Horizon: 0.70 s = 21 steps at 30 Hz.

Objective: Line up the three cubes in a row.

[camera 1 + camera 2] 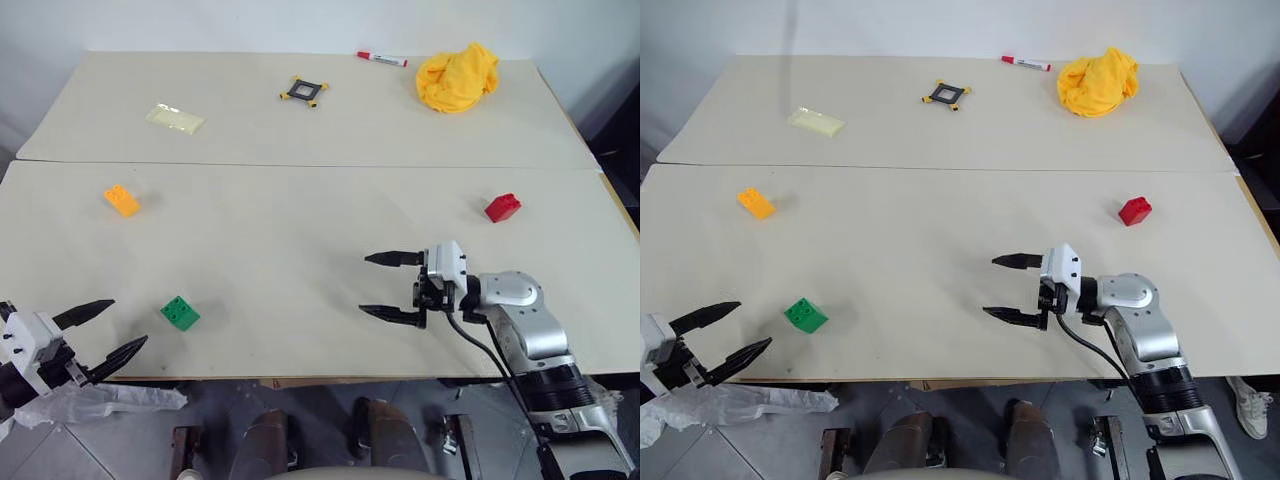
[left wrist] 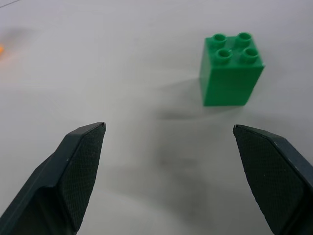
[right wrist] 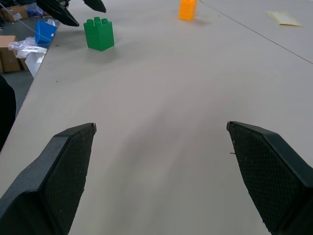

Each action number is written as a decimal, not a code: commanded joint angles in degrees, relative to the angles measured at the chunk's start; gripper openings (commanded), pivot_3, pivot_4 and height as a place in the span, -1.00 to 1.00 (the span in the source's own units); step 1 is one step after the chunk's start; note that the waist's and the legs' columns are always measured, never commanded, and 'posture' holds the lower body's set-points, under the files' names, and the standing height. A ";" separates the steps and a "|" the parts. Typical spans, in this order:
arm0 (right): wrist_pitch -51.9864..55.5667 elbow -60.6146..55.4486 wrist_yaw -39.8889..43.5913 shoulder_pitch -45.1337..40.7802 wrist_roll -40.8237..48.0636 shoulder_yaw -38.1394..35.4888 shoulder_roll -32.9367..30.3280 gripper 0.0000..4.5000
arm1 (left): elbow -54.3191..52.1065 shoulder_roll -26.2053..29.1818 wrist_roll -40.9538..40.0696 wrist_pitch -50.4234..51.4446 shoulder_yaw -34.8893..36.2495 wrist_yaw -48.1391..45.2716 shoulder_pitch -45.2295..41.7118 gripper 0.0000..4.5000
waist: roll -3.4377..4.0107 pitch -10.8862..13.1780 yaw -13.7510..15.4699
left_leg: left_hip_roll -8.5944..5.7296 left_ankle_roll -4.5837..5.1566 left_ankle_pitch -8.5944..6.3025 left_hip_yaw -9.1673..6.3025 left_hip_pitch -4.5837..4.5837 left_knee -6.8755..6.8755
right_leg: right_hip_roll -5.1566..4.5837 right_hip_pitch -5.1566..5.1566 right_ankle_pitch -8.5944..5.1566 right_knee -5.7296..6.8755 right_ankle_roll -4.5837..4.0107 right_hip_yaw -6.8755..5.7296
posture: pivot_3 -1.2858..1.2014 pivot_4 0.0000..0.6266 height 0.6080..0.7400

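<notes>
At the lower left of the left eye view we see the left gripper (image 1: 105, 329) at the near table edge, its two black fingers spread wide with nothing between them. Just beyond it, toward the centre, the green cube (image 1: 180, 313) stands studs-up on the beige table (image 1: 300, 230), close to the fingertips but apart from them; in the left wrist view the same cube (image 2: 231, 69) sits ahead of the gap between the fingers, off toward one side.

Lower right of centre, the right gripper (image 1: 392, 285) points toward the left of the frame, jaws held wide apart and empty, over bare table.

Further up, the orange-yellow cube (image 1: 122, 201) lies at the left side of the frame and the red cube (image 1: 502, 207) at the right side, so the three cubes stand well apart from each other.

Along the upper part of the frame we find a pale yellow flat piece (image 1: 175, 118) at upper left, a black square frame (image 1: 304, 92) with yellow corners near upper centre, a red marker (image 1: 382, 59), and a crumpled yellow cloth (image 1: 458, 77) at upper right.
</notes>
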 commanded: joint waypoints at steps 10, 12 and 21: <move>2.15 -5.13 -5.37 3.26 4.39 -6.92 0.07 1.00 | -16.36 2.18 -13.42 21.34 0.47 7.10 -7.24 0.97 | -0.05 0.00 0.66 | -0.05 0.01 0.00 -0.18 -0.03 0.06 | -0.04 0.03 0.00 0.10 0.00 0.03 | 0.03 -0.52 1.00; 3.48 -7.84 -9.91 5.64 5.98 -11.77 -0.39 1.00 | -21.55 1.97 -13.40 22.96 -4.00 7.70 -10.32 0.97 | -0.04 0.00 1.30 | -0.04 0.01 0.00 -0.21 -0.03 0.10 | -0.04 0.07 0.00 0.10 0.00 0.05 | 0.03 -0.52 1.00; -0.79 -1.19 -30.75 16.42 3.73 -34.92 -0.69 1.00 | -23.35 -1.69 -6.13 21.79 -23.39 6.73 -24.16 0.97 | 0.04 -0.03 1.65 | -0.11 0.00 0.02 -0.04 -0.01 0.09 | 0.05 0.06 0.00 0.09 0.00 0.07 | 0.03 -0.52 1.00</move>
